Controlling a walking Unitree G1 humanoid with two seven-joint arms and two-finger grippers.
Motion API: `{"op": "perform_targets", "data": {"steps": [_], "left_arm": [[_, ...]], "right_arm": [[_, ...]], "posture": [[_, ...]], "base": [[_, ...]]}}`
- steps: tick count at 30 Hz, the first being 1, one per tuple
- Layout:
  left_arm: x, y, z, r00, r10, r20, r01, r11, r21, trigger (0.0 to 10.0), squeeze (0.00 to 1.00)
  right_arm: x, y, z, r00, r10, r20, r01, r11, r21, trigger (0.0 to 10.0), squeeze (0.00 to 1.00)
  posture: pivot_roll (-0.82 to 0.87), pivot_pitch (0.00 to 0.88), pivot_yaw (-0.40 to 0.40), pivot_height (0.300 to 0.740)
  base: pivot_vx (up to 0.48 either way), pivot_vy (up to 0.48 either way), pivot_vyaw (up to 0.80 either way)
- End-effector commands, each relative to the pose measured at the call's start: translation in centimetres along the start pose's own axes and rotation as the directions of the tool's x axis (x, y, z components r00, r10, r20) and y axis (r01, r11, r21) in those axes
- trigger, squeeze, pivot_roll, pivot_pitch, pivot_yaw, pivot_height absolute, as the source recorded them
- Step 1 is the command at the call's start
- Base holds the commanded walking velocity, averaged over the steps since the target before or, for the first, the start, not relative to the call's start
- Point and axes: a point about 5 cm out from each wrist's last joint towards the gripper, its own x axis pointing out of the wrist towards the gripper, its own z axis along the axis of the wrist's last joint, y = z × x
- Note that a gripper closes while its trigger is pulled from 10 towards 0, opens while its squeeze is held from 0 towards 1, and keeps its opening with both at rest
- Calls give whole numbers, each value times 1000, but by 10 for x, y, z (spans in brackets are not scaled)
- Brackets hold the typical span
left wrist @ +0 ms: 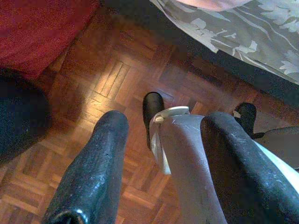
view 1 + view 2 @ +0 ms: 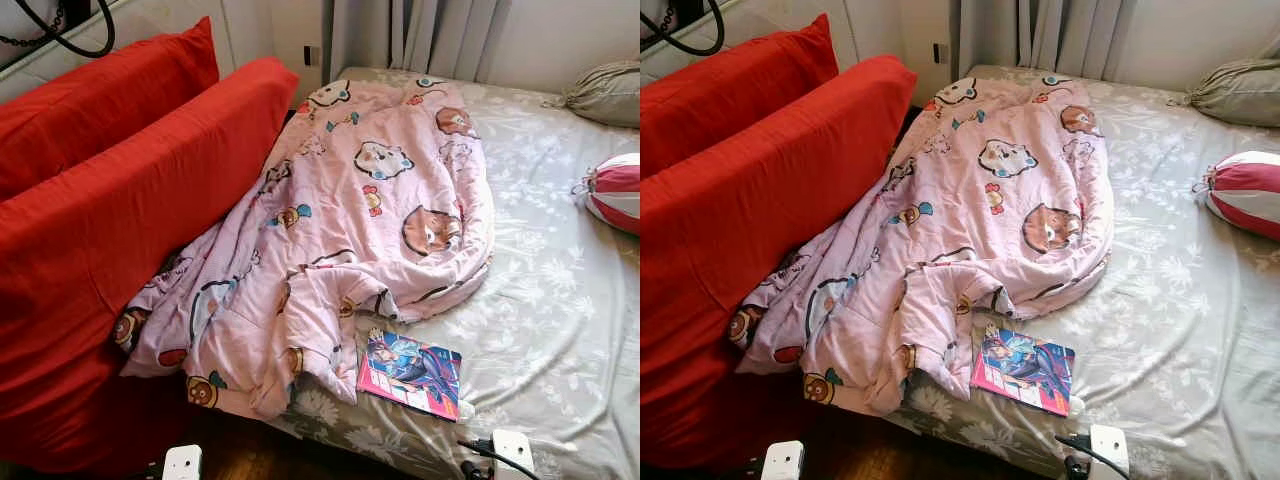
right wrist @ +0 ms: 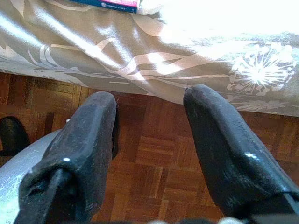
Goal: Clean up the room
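Note:
A pink cartoon-print blanket (image 2: 350, 230) lies crumpled across the left half of the bed (image 2: 560, 300), one end spilling over the near edge. A colourful comic book (image 2: 410, 372) rests flat at the near edge, touching the blanket. My left gripper (image 1: 166, 122) hangs open over the parquet floor (image 1: 107, 79), beside my own silver leg. Close to the bed's hanging sheet (image 3: 140, 56), my right gripper (image 3: 150, 98) is open and holds nothing, just below the book's edge (image 3: 110, 3). The white wrists (image 2: 182, 462) (image 2: 512, 450) peek in at the bottom of the eye views.
Two large red cushions (image 2: 130, 200) stand against the bed's left side. A red and white striped ball-shaped pillow (image 2: 615, 190) and a grey pillow (image 2: 605, 92) lie at the right. Curtains (image 2: 420, 35) hang behind the bed.

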Motion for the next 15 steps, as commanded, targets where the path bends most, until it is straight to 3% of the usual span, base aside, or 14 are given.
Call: {"op": "perform_targets", "data": {"steps": [1,15], "left_arm": [[10,-7,32,999,32,4,-32,989,141,10000,0],[10,-8,30,1000,21,7,-22,988,152,10000,0]], "right_arm": [[12,23,64,990,89,106,-106,980,167,10000,0],[12,24,61,989,102,108,-120,976,183,10000,0]], "posture": [[23,0,58,740],[18,0,64,740]], "base": [[0,0,0],[0,0,0]]}}
